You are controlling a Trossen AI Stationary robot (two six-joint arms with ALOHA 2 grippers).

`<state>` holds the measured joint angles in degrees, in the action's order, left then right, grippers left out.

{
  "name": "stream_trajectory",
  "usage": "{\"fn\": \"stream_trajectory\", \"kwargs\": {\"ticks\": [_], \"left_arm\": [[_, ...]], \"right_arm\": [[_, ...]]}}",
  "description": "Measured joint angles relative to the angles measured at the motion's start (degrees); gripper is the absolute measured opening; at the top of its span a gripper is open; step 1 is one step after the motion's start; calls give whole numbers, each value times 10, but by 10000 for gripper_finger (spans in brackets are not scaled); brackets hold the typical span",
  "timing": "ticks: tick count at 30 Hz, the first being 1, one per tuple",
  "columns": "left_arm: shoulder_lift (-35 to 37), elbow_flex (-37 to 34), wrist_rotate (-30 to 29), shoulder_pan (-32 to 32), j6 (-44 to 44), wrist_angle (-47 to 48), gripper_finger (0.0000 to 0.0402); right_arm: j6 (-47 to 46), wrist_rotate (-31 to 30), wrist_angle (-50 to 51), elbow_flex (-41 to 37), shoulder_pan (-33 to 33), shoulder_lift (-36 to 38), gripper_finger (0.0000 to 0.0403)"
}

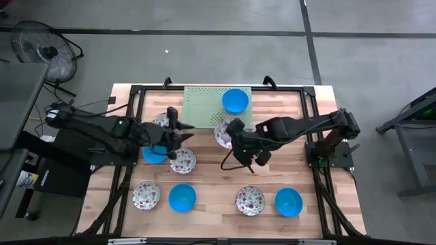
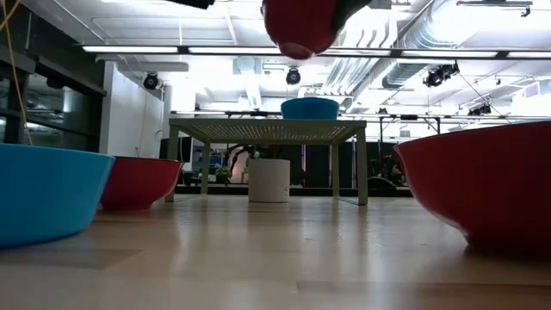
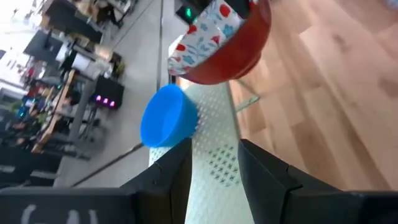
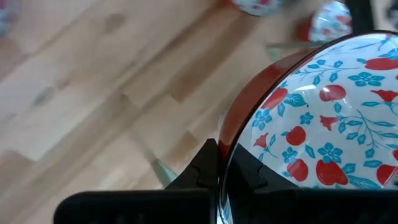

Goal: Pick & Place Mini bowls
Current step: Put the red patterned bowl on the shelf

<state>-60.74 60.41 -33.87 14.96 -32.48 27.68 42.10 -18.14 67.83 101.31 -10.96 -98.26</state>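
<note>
My right gripper (image 4: 222,163) is shut on a mini bowl (image 1: 222,134), white with red and blue flowers inside and red outside. The bowl is lifted by the near edge of the pale green rack (image 1: 208,105); in the low view its red underside (image 2: 300,26) hangs high. A blue mini bowl (image 1: 235,101) rests on the rack. My left gripper (image 1: 182,134) stands open to the left of the held bowl, above the table, with nothing between its fingers (image 3: 171,171). My right gripper holds the floral bowl by its rim (image 4: 231,144), one finger inside the bowl and one on the red outer wall. The fingers slant down from the table's right. The bowl is lifted clear of the table and the rack.
More mini bowls stand on the wooden table: floral ones (image 1: 182,161), (image 1: 162,120), (image 1: 146,195), (image 1: 250,201) and blue ones (image 1: 153,154), (image 1: 182,197), (image 1: 288,202). A black frame (image 1: 136,92) borders the tabletop. The middle of the table (image 1: 218,173) is bare wood.
</note>
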Motion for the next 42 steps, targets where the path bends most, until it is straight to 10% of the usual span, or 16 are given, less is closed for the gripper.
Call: {"fn": "stream_trajectory", "kwargs": {"ticks": [13,23,42], "left_arm": [[100,8,-63,0,57,125,127],[207,-50,-85,1,128,214,127],[383,-183,-87,1,167,188,127]], "right_arm": [[-60,40,-64,33,73,-49,0],[-91,83,56,332,136,-235,0],[-63,131,-65,261,177,-242,0]]}}
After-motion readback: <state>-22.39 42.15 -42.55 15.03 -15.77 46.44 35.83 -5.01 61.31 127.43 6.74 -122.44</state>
